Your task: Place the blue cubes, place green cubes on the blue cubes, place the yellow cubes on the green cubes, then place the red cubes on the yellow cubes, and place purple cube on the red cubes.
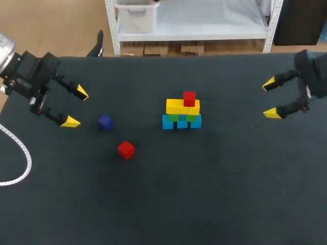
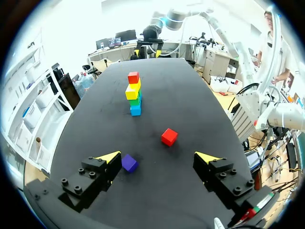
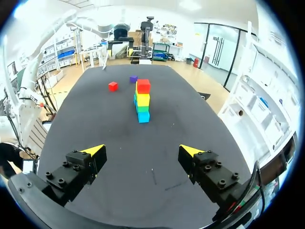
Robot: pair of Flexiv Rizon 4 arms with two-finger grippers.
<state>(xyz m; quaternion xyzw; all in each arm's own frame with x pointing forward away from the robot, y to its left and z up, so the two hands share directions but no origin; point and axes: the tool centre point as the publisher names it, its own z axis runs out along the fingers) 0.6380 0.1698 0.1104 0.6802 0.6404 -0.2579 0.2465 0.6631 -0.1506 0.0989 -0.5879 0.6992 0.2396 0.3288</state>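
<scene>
Fingers: both yellow-tipped fingers of the left gripper (image 1: 75,107) stand wide apart with nothing between them; same for the right gripper (image 1: 271,98), spread and holding nothing. Task items, head view: stepped stack of small plastic cubes just to the 3 o'clock side of table centre. The bottom tier is a row of light blue cubes (image 1: 181,122), with green cubes (image 1: 174,117) on them and yellow cubes (image 1: 177,106) on the green. One red cube (image 1: 189,98) sits on top, on the 3 o'clock end of the yellow tier. Loose red cube (image 1: 125,149) lies flat on the table at about 8 o'clock from the stack, well apart from it. Dark purple cube (image 1: 105,122) lies at 9 o'clock from the stack, at about 11 o'clock from the loose red cube and near it, not touching. Left wrist view: purple cube (image 2: 129,163) is just ahead of the left gripper (image 2: 158,157), close beside one fingertip; whether it touches cannot be told. Loose red cube (image 2: 168,137) is further ahead, the stack beyond it. Right wrist view: the stack is well ahead of the right gripper (image 3: 142,150), with both loose cubes behind it. Left gripper is at the table's 9 o'clock edge, right gripper near 2 o'clock. All on a black matte table top (image 1: 204,194). A white ribbed cable (image 1: 29,162) curves over its 8 o'clock edge.
</scene>
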